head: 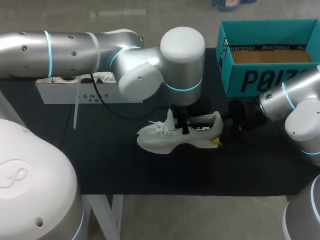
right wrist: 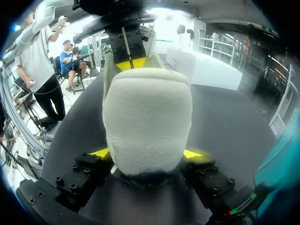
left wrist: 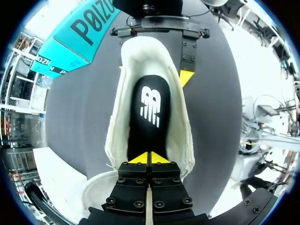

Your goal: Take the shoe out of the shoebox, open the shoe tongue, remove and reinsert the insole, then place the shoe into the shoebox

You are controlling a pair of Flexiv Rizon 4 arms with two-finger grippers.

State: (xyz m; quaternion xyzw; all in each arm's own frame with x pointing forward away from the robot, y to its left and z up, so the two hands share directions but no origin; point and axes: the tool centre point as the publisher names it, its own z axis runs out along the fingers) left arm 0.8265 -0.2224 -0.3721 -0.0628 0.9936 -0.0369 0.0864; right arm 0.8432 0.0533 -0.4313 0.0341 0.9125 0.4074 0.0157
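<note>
**Shoe** (head: 175, 136), white. It is lying on its sole at the middle of the head view, on the black desk (head: 100, 165), outside the shoebox. Its toe is pointing toward the frame's left and its heel toward the right. Loose laces (head: 159, 127) are sticking up near the front.

**Insole** (left wrist: 149, 112), black with a white mark. It is lying inside the shoe and showing through the wide-open collar.

**Left jaws.** The left arm (head: 100, 55) is coming in from the upper left of the head view, with its jaws hanging straight down into the shoe's opening. The jaws are pressed together, and their yellow fingertips (left wrist: 139, 158) are meeting at the forward end of the visible insole. I cannot tell whether any of the insole is caught between them.

**Right jaws.** The right arm (head: 295, 105) is coming in from the right edge of the head view. Its jaws are pinching the shoe's padded heel, with one yellow fingertip (right wrist: 101, 153) pressing against each flank.

**Shoebox** (head: 265, 75), teal, open-topped. It is standing at the upper right of the head view, apart from the shoe, with its brown floor showing.

**White box** (head: 65, 92), long. It is lying at the left of the head view, partly under the left arm. A black cable (head: 107, 107) is trailing over the desk beside it.
</note>
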